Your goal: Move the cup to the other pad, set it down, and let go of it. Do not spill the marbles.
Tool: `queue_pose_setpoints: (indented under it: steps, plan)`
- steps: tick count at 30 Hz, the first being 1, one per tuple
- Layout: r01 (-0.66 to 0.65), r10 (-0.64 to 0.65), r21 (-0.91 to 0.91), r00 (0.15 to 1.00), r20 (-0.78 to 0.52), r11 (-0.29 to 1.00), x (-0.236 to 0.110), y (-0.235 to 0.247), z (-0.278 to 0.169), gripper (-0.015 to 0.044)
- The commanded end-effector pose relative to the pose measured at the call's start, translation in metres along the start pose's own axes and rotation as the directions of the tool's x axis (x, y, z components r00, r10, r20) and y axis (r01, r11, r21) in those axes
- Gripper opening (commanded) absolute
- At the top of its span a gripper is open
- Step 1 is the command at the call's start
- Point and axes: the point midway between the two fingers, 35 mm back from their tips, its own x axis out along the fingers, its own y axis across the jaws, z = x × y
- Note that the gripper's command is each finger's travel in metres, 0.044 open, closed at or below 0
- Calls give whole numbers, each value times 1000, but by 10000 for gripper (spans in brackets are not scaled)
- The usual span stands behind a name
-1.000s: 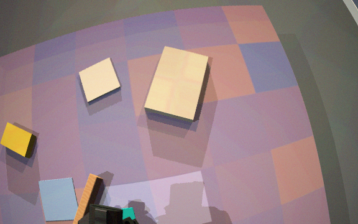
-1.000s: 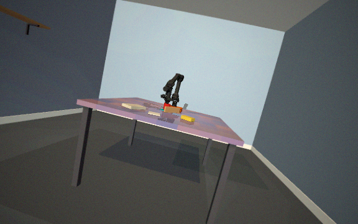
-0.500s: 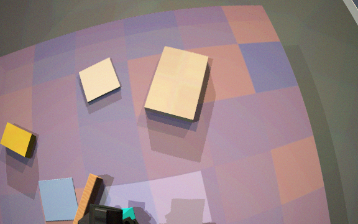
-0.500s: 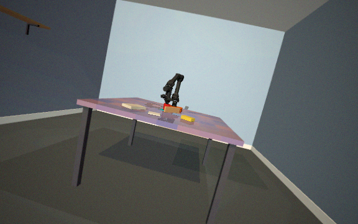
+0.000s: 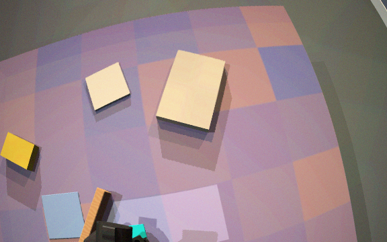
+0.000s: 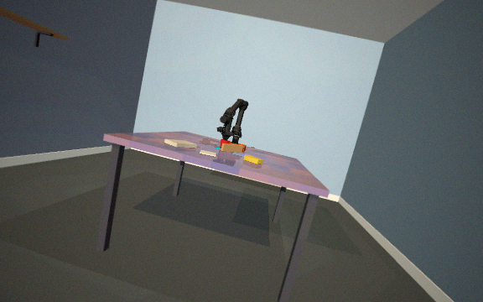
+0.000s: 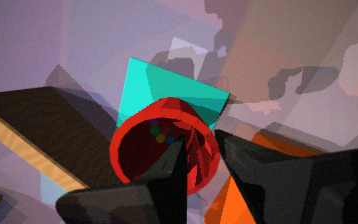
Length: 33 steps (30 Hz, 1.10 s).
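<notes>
From above only the teal pad (image 5: 138, 230) shows beside the arm, while the wrist view shows the red cup (image 7: 162, 145) upright on that pad, gripper (image 7: 200, 150) loosened around its wall, so a dragging finger could tip the marbles (image 7: 159, 135) out.

The cup (image 7: 152, 145) looks like glossy, faintly translucent red plastic, its marbles (image 7: 160, 135) smooth and shiny. The pincer (image 7: 202, 150) is matt black, perhaps plastic. A plank (image 5: 94, 213) shows pale wood grain. The surface (image 5: 264, 188) is matt, checkered.
</notes>
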Motion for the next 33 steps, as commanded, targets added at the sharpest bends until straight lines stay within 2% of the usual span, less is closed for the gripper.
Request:
queue_pose_setpoints:
  steps: [1, 31, 33]
  plan:
    - [-8, 8, -1, 1000, 8, 1000, -8, 2, 2, 128]
    - [-6, 6, -6, 1000, 3, 1000, -46, -4, -3, 128]
    - [3, -3, 0, 1000, -3, 1000, -41, -4, -3, 180]
